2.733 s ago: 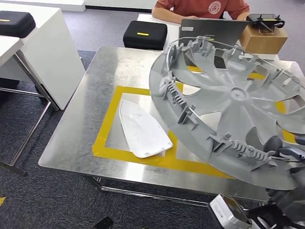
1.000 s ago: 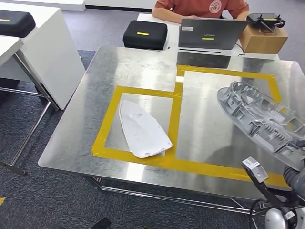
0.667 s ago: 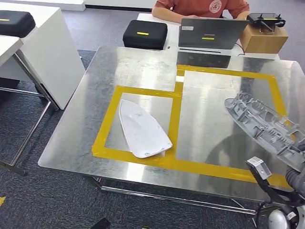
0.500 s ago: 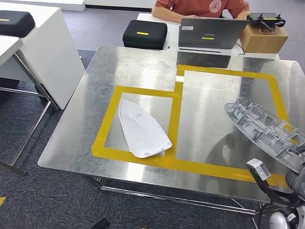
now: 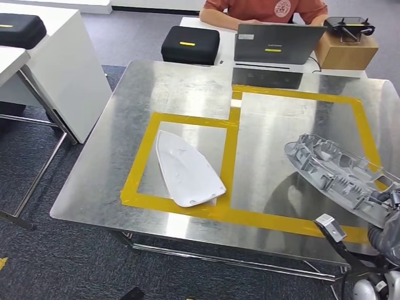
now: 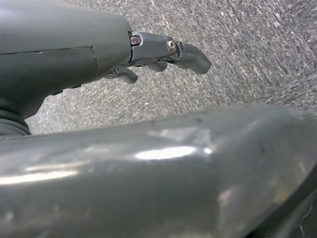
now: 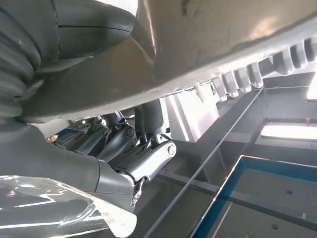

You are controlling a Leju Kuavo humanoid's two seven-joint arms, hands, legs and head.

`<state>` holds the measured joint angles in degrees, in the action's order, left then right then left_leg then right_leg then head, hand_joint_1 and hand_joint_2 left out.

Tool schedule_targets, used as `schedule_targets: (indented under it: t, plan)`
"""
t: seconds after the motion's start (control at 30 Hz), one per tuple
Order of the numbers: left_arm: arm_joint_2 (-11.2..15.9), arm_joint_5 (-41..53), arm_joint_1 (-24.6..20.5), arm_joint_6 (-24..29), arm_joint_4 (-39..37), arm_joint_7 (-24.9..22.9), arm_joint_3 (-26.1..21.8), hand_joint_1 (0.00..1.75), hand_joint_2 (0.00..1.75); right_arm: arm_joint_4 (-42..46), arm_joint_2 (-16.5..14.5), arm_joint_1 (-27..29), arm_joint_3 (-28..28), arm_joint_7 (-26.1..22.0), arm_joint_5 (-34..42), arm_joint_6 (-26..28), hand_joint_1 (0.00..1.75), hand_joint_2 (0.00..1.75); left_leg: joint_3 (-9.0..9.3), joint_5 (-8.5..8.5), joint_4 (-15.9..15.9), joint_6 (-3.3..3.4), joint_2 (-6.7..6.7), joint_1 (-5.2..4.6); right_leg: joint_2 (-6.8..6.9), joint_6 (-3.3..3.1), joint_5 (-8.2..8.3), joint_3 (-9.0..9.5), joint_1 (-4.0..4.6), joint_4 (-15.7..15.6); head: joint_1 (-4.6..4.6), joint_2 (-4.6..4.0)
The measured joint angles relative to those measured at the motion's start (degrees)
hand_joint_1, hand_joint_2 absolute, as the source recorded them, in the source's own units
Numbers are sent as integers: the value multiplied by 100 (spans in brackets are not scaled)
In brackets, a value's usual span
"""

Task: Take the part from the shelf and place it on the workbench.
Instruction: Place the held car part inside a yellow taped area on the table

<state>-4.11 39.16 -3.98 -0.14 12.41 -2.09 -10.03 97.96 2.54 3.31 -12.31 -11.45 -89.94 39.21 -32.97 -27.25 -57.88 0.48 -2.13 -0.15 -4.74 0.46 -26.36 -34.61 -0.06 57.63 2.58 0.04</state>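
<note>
On the right side of the metal surface (image 5: 179,87), one grey wheel cover (image 5: 337,175) hangs tilted, ribbed side up, low over the larger of two yellow tape rectangles (image 5: 302,97). Whether its far edge touches the metal I cannot tell. The right hand (image 5: 387,215) grips it at the near rim; in the right wrist view the fingers (image 7: 149,148) curl under the cover's toothed edge (image 7: 239,79) with the thumb (image 7: 93,25) on the other face. One white curved panel (image 5: 187,170) lies flat inside the smaller tape rectangle (image 5: 141,159), well apart from the cover. Beyond the surface stand one laptop (image 5: 278,42), one cardboard box (image 5: 344,51) with a dark device on top, and two black cases (image 5: 189,45), one on a white desk (image 5: 61,69). One person (image 5: 264,9) sits behind the laptop. Over grey carpet, the left hand (image 6: 112,44) holds nothing, its fingers loosely extended and apart.
</note>
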Motion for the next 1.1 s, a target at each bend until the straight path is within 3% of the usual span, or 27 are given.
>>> schedule_targets:
  t: [0.13, 0.27, 0.37, 0.5, 0.63, 0.87, 1.1]
  plan:
    - [3, 13, 2, 1, 0, -6, 0, 0, 0, -11, 0, 1, 0, 9, 0, 0, 175, 175, 0, 0, 0, 0, 0, 0, 0, 1, 0, 0, 0, 0, 0, 0]
    - [8, 37, 3, -7, 0, -14, 0, 0, 175, -35, 3, -2, 1, 66, 0, 2, 0, 0, -1, 0, 0, 0, 0, 0, 0, 1, -1, 0, -1, 0, -1, 0]
    - [14, 55, 4, -34, -3, -40, 0, 0, 175, -74, 61, -17, 25, 300, -1, 5, 0, 0, -1, -1, 0, 1, 0, 0, 0, 2, -1, 1, -1, 0, 0, 0]
    - [17, 63, 8, -64, -6, -107, -3, 0, 175, -242, 394, -61, 277, 1124, -2, 5, 0, 0, -2, -1, 0, 1, 0, -1, 0, 3, -2, 2, -2, 0, -1, 0]
    - [18, 52, 10, -57, -7, -117, -17, 0, 0, -491, 860, -162, 780, 2134, -4, 5, 0, 0, -2, -1, 0, 2, 0, -3, 0, 4, -1, 3, -5, 0, -1, 0]
    - [20, 55, 19, 10, -7, -119, -45, 0, 0, -1007, 1691, -442, 2056, 3757, 4, 5, 0, 0, -1, -1, -1, 2, -1, -3, 1, 5, 0, 1, -5, 0, 0, 0]
    - [20, 57, 40, 3, -7, -119, -63, 0, 0, -1392, 2055, -611, 3003, 4512, 7, -8, 0, 0, -4, -2, 0, 3, -2, -2, 1, 5, -2, -3, -3, 0, 0, 0]
